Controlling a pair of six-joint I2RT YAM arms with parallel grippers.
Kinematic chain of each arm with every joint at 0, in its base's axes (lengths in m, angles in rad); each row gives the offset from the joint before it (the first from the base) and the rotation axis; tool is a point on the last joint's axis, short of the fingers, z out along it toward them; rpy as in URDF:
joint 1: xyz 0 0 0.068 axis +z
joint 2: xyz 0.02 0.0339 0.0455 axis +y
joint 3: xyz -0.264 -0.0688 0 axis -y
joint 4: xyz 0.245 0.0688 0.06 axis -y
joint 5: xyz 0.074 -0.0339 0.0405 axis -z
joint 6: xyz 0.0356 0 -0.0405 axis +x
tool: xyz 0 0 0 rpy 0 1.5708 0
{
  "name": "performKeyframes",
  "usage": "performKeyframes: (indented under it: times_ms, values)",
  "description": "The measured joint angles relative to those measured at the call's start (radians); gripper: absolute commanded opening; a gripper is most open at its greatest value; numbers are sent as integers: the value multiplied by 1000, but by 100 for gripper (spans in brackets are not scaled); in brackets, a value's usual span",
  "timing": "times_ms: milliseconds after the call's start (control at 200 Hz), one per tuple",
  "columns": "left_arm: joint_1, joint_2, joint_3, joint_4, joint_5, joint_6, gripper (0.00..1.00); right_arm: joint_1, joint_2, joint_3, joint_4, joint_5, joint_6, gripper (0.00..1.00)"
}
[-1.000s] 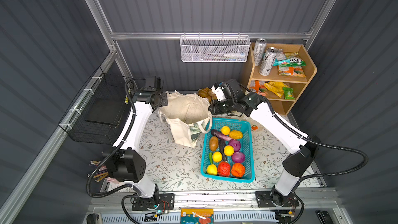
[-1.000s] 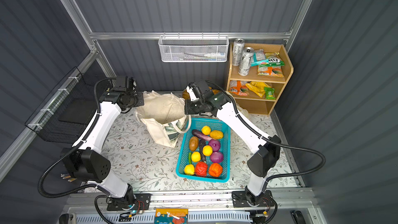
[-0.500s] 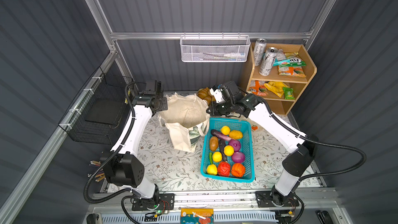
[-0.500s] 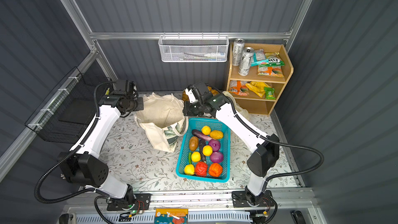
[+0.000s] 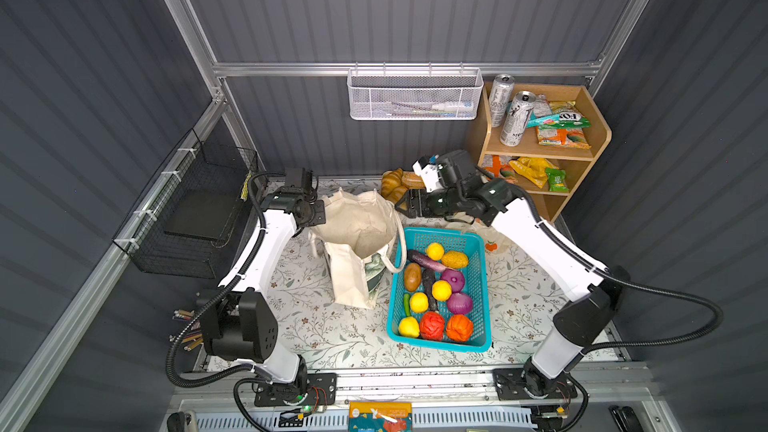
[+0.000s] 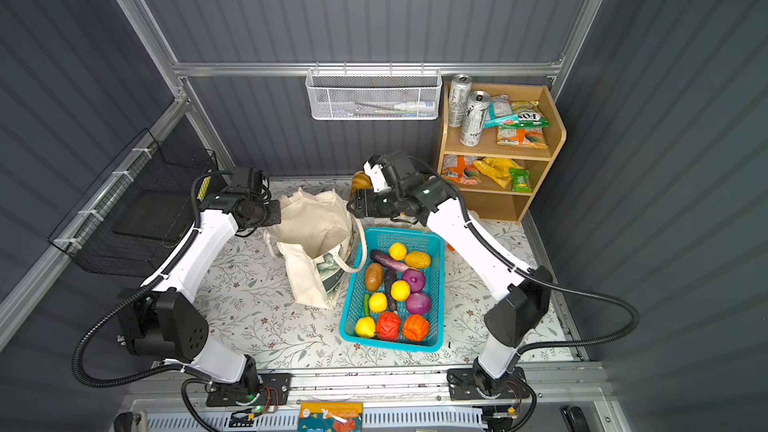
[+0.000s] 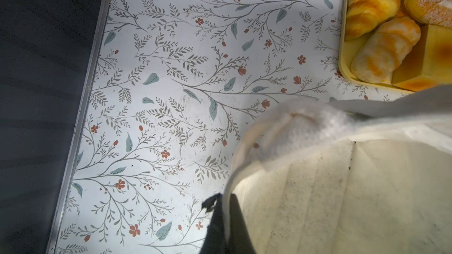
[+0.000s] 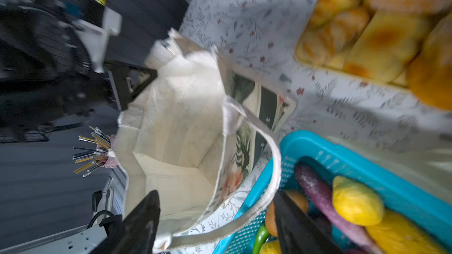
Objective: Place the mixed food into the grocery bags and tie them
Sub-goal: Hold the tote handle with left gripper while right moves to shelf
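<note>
The cream canvas tote (image 5: pixel 357 234) (image 6: pixel 316 234) stands open-mouthed left of the turquoise basket (image 5: pixel 440 233), green print facing the basket. My left gripper (image 5: pixel 318 211) (image 7: pixel 226 216) is shut on the tote's far-left rim. At the rim's right side my right gripper (image 5: pixel 405 205) (image 8: pixel 215 218) hangs open, with the loose white handle (image 8: pixel 274 167) drooping between its fingers onto the basket edge. Lemons (image 5: pixel 434 250) and other toy produce fill the basket. Bread pieces (image 5: pixel 395 184) (image 7: pixel 381 52) lie on a yellow tray behind. The plastic bag (image 5: pixel 492 243) is mostly hidden under my right arm.
A wooden shelf (image 5: pixel 540 151) at the back right holds drink cans (image 5: pixel 515 118) and snack packets (image 5: pixel 557 120). A white wire basket (image 5: pixel 415 95) hangs on the back wall, a black one (image 5: pixel 195 205) on the left. Pencils (image 5: pixel 187 326) lie by the left arm's base.
My right gripper has opened and let go of the tote; its handle dropped over the basket edge. Between them the tote has been lowered a little, still upright, mouth open.
</note>
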Motion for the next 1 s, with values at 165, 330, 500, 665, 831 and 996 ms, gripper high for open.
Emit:
performKeyframes:
  times_ms: [165, 330, 500, 665, 831, 996]
  values:
    - [-9, -2, 0, 3, 5, 0, 0, -212, -165, 61, 45, 10, 19, 81]
    - [-14, -3, 0, 9, 10, 0, 0, -459, -290, 70, 91, 50, 60, 76]
    - [-22, -12, 0, 10, 21, -4, 0, -724, -336, 30, 117, 51, 149, 72]
    - [-29, -17, 0, 11, 32, -7, 0, -870, -256, 26, 139, -16, 240, 70]
    - [-30, -17, 0, 20, 43, -7, 0, -917, -144, 15, 166, -104, 322, 65]
    - [-30, -17, -2, 29, 56, -8, 0, -941, -93, -26, 204, -163, 380, 63]
